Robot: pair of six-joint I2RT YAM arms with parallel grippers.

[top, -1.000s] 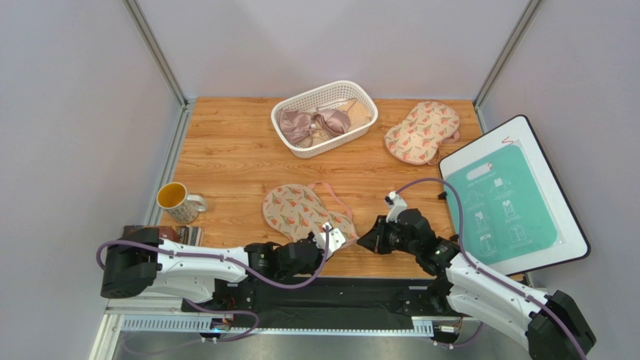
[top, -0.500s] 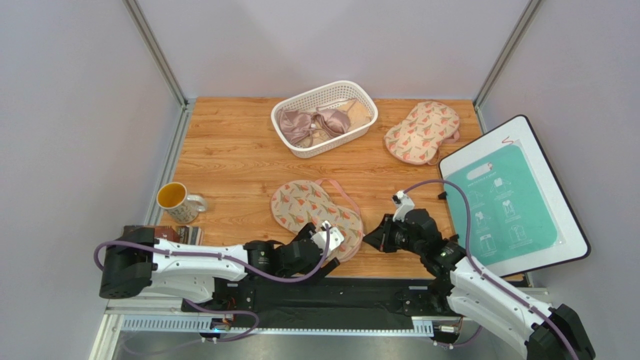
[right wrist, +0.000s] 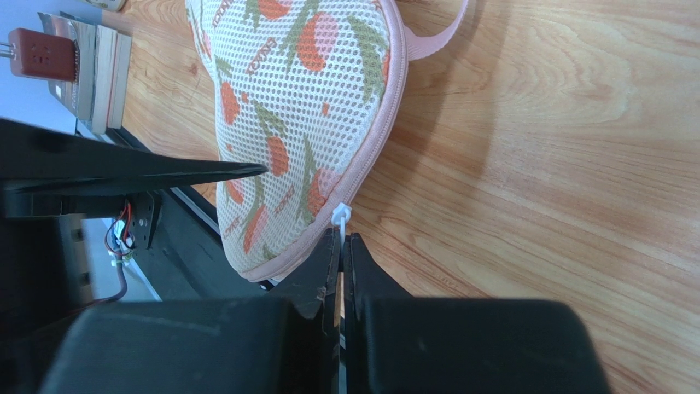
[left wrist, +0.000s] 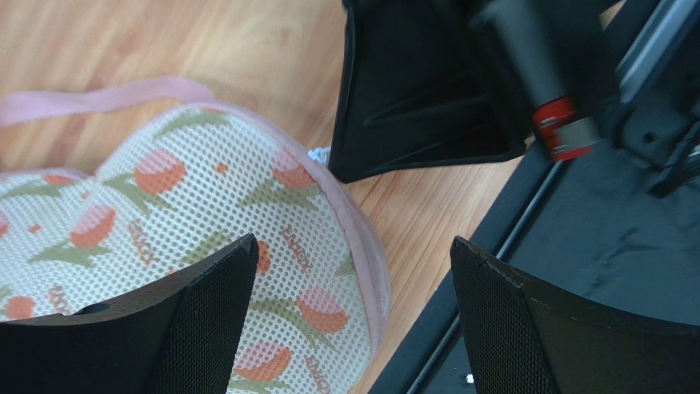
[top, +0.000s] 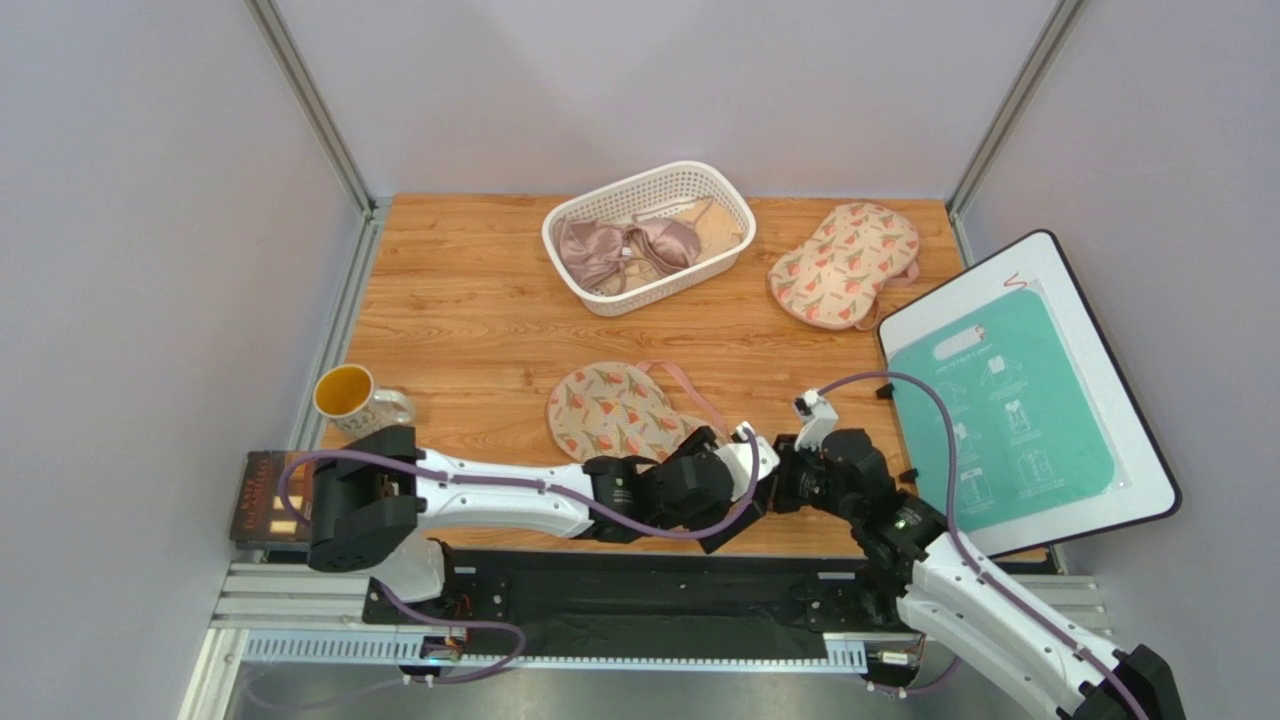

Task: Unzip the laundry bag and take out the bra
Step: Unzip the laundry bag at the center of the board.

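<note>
- Laundry bag: lies flat on the wooden table, close to its front edge, with a pink strap curling behind it.
- Right gripper: fingers pressed together on the white zip pull at the bag's pink edging (only the right wrist view resolves this).
- Left gripper: fingers spread wide and holding nothing, poised over the bag's near corner. The top view shows it just beside the right gripper.

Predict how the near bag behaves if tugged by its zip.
Bag likely floppy: thin mesh lying flat. Probably light, so tugging the zip pull may drag it across the smooth table unless pinned.
</note>
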